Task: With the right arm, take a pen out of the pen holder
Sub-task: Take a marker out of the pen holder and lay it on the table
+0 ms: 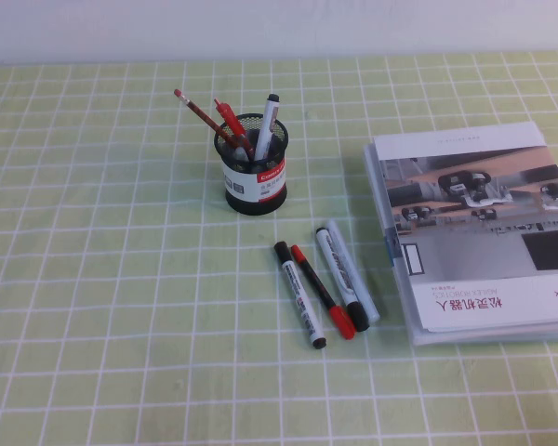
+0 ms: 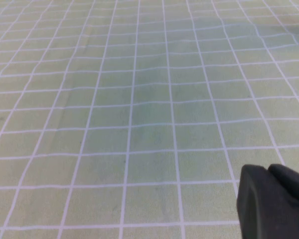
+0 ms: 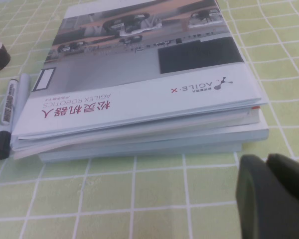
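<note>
Our right claw [image 3: 268, 172], closed and empty, hangs by the book stack [image 3: 139, 74]'s near edge; the pen holder [image 1: 252, 177], its pens [image 1: 267, 125] leaning, stands beyond, leftward. Over the bench [image 2: 139, 99], the left claw [image 2: 269, 174]: its state we cannot tell.

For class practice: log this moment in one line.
pen holder: upright, untouched | left gripper: over tablecloth | right gripper: shut, beside booklets
</note>
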